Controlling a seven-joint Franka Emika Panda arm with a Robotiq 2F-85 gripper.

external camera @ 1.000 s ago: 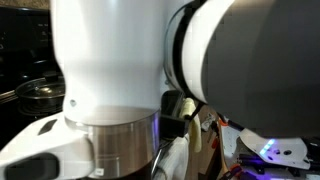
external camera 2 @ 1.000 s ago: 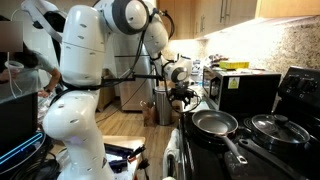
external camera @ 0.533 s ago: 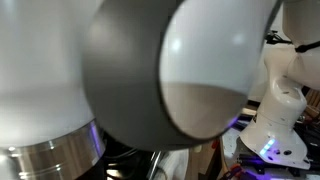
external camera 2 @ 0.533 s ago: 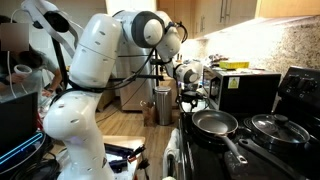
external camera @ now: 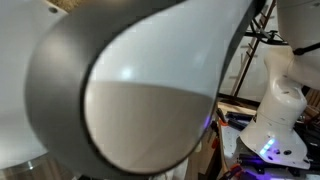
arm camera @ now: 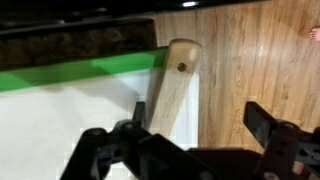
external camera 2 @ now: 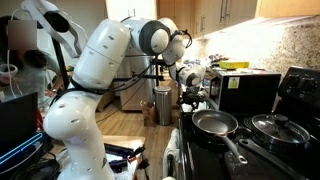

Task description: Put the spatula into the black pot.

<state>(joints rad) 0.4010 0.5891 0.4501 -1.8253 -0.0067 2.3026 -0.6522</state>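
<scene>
Wooden spatula [arm camera: 172, 90] lies along the right edge of a white, green-bordered board [arm camera: 70, 110], with the wood floor [arm camera: 250, 60] to the spatula's right. The hand [arm camera: 196, 125] hovers over the spatula, fingers spread wide and empty. In an exterior view the arm's elbow [external camera: 140, 90] blocks nearly everything.

- arm casing [external camera: 130, 90], blurred, fills most of an exterior view;
- spatula [arm camera: 175, 85]: lower end hidden behind the gripper [arm camera: 195, 130] in the wrist view;
- gripper body cut off by that view's bottom edge
</scene>
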